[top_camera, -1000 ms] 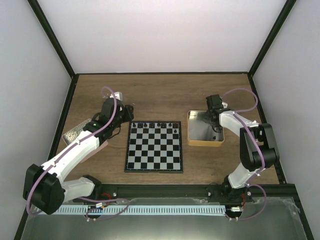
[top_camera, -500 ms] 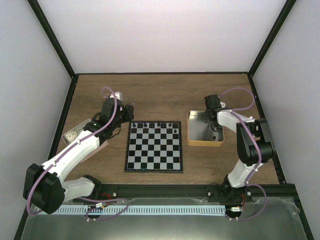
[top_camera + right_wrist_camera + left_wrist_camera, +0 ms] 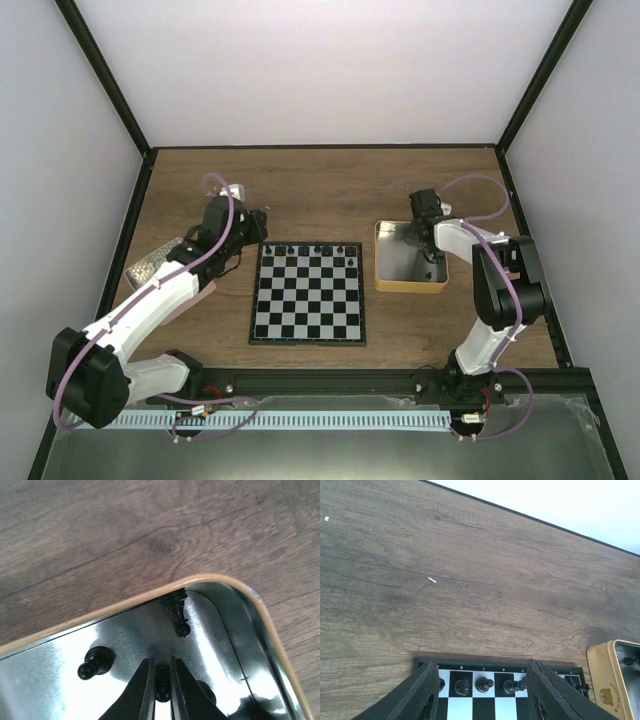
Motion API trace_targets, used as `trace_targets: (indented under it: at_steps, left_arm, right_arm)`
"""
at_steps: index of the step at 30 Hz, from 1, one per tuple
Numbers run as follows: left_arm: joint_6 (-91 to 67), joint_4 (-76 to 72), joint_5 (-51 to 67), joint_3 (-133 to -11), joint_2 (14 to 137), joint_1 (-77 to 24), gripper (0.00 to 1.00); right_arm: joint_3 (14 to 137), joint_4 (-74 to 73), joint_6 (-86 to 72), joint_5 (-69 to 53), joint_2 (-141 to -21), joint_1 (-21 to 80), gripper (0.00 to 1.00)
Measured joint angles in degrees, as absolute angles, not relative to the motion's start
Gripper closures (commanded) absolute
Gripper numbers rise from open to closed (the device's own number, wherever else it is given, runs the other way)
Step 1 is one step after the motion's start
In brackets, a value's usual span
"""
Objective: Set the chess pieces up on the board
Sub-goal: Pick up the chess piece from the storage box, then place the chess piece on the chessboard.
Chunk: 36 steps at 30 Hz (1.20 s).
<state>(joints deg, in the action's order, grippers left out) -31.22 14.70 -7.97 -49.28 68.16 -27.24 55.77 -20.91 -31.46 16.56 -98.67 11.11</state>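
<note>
Overhead, the board [image 3: 308, 300] lies flat on the wooden tabletop [image 3: 330, 185] between the two arms, with a few chess pieces [image 3: 318, 248] standing along its far row. The left gripper [image 3: 256, 226] hovers just beyond the board's far-left corner, and a pink-sided tin of pale chess pieces sits on the tabletop beside that arm. Just right of the board sits a tan-sided tin [image 3: 410, 285], and the right gripper [image 3: 420, 238] reaches down into its far end. From the left wrist, the two fingers [image 3: 415, 695] stand well apart with nothing between them, poised over the board's far edge. Several dark pieces show in the row framed by them, and a corner of the tin, with a small bear print on its side, shows at the right. From the right wrist, the fingers [image 3: 142, 690] are drawn together on a black piece [image 3: 162, 677] low over the tin's shiny floor, near a rounded corner. Other loose pieces lie close by in the tin: one on its side to the left [image 3: 95, 662], one leaning in the corner against the wall [image 3: 177, 612], and one partly hidden behind the right-hand finger.
</note>
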Motion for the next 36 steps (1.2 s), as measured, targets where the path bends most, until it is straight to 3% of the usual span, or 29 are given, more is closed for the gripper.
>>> trace_targets:
  at_steps: [8,19,25,36]
  left_arm:
    - [-29.82,15.11,-8.99,-49.43,64.84,-27.24,0.50]
    - [-21.80,9.76,-6.83,-54.57,53.43,-27.24,0.27]
    - [-13.78,3.70,-4.73,-56.16,50.72,-27.24,0.10]
    - [-5.91,-1.28,-8.78,-55.99,49.60,-27.24,0.06]
  right_arm:
    - [55.57,-22.02,-31.07,15.11,-91.15,12.23,0.98]
    - [56.14,-26.52,-33.21,12.01,-81.47,27.55,0.99]
    - [60.82,-26.72,-35.22,10.48,-84.12,39.38,0.99]
    - [66.83,-27.55,-37.04,11.07,-96.05,49.19,0.99]
